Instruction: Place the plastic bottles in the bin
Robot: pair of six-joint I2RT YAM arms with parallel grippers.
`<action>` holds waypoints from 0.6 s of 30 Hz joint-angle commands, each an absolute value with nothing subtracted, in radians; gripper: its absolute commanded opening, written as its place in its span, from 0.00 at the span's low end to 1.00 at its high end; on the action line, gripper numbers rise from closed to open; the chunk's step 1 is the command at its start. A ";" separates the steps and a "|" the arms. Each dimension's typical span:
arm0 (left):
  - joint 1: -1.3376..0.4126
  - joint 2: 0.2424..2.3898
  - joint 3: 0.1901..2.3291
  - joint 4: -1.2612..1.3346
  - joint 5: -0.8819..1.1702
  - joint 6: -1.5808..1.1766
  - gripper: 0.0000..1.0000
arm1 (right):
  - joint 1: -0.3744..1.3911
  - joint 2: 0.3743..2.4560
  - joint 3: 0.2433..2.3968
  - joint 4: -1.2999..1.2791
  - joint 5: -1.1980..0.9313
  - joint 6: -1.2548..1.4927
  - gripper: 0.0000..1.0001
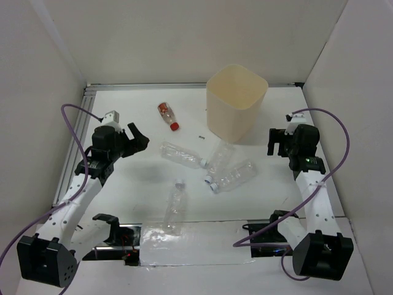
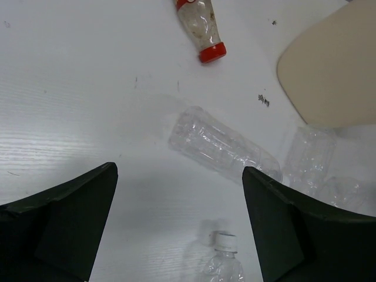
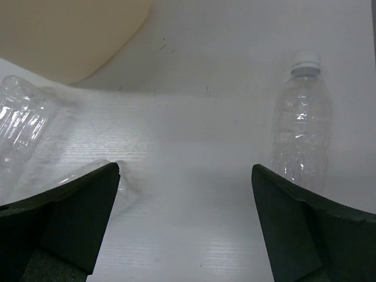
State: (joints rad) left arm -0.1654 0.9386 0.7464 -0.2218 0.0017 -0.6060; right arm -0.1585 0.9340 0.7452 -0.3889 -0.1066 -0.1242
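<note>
The left tool [image 1: 138,136] and right tool [image 1: 274,142] both stand apart, empty. At nine o'clock of the bin [image 1: 230,120], the red-capped bottle [image 1: 167,115] lies, label unreadable.

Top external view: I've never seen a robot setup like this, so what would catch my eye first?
The tall cream bin at the back stands out most. Nearer the arms, four clear plastic bottles lie scattered on their sides, and a small red-capped bottle lies apart to the bin's left. On either side, the left end effector and the right end effector hang open and empty.
</note>
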 commanded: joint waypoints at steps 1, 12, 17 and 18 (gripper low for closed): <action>-0.166 0.946 0.781 -0.221 0.069 -0.638 1.00 | -0.179 0.928 0.741 -0.388 -0.112 -0.182 1.00; -0.187 1.176 0.862 -0.150 0.083 -0.676 0.75 | -0.218 0.882 0.712 -0.405 -0.235 -0.307 0.98; -0.215 1.374 1.011 -0.149 0.029 -0.676 0.38 | -0.238 0.891 0.703 -0.365 -0.242 -0.268 0.45; -0.227 1.408 1.070 -0.173 -0.027 -0.699 0.49 | -0.238 0.900 0.703 -0.365 -0.242 -0.268 0.64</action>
State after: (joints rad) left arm -0.2073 1.3415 0.9550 -0.2020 0.0467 -0.6651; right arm -0.2260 0.8997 0.7048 -0.4049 -0.2283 -0.2672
